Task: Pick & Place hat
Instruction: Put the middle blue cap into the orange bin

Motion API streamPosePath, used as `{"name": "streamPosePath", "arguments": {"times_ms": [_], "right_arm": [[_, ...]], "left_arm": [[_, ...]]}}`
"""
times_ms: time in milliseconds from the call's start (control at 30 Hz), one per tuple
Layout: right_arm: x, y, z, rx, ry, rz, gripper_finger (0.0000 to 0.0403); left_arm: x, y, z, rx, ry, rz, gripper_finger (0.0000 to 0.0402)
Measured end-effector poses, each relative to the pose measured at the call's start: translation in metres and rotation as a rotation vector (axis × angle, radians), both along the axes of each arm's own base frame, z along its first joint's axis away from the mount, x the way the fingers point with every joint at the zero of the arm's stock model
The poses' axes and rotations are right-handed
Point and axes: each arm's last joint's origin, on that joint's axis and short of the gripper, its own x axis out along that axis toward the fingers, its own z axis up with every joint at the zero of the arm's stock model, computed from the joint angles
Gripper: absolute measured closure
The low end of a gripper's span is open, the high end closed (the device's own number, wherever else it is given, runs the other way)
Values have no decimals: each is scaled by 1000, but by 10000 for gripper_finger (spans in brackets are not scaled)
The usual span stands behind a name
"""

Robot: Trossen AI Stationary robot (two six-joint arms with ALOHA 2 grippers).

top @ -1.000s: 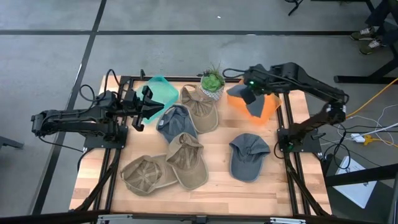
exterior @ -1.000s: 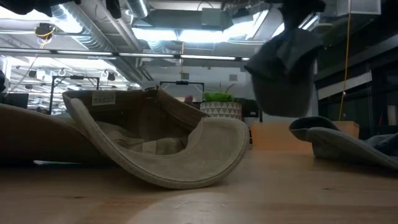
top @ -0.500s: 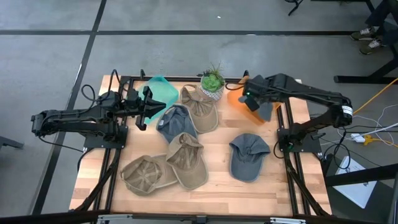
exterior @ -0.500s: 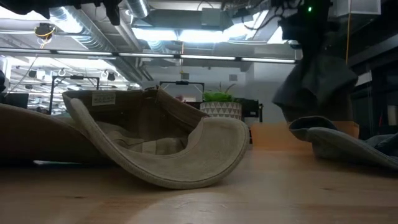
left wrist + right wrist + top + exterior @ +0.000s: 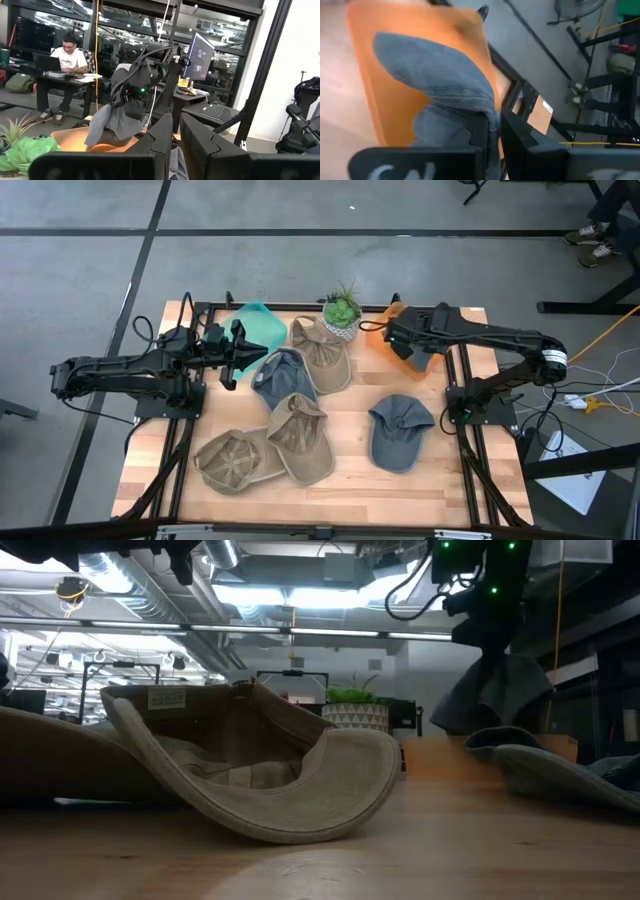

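A grey hat [image 5: 421, 349] hangs from my right gripper [image 5: 406, 340] over the orange bin [image 5: 376, 334] at the table's far right. The right wrist view shows the hat [image 5: 440, 85] draped in front of the shut gripper [image 5: 495, 135], with the bin's orange floor [image 5: 365, 75] behind it. In the low view the hat [image 5: 490, 700] droops beneath the arm. My left gripper [image 5: 236, 352] waits, shut, by the teal bin [image 5: 256, 326]; its wrist view shows its fingertips [image 5: 176, 137] close together and the hat [image 5: 122, 117] farther off. My right gripper pinches a fold of the grey hat's cloth [image 5: 487, 112] between its two fingers. The hat hangs slack below the fingers, over the orange bin. I cannot tell whether its lower edge [image 5: 480, 728] touches the bin.
Several hats lie on the table: a blue-grey one [image 5: 400, 432], a grey one [image 5: 283, 375] and tan ones [image 5: 320, 352] [image 5: 300, 436] [image 5: 235, 460]. A potted plant [image 5: 342, 310] stands between the two bins. A person [image 5: 65, 60] sits at a desk beyond the table.
My right gripper has carried the grey hat down toward the orange bin and tipped its wrist; the hat now hangs lower and closer to the bin, and the arm covers most of the bin in the high view.
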Motion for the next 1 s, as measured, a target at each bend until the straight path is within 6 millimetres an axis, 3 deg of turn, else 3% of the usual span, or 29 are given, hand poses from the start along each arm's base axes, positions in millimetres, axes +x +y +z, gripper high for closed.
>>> {"name": "streamPosePath", "arguments": {"times_ms": [333, 567, 800, 1000], "right_arm": [[4, 0, -32, 59, -36, 24, 367], [13, 0, -46, 135, -178, 48, 362], [16, 4, -50, 274, -316, -26, 310], [15, 4, -51, 395, -348, -41, 233]], "left_arm": [[0, 0, -1, -4, 6, 13, 368], [1, 1, -3, -9, 29, 14, 368], [1, 1, -4, -11, 36, 14, 368], [1, 1, -4, -10, 36, 14, 368]]}}
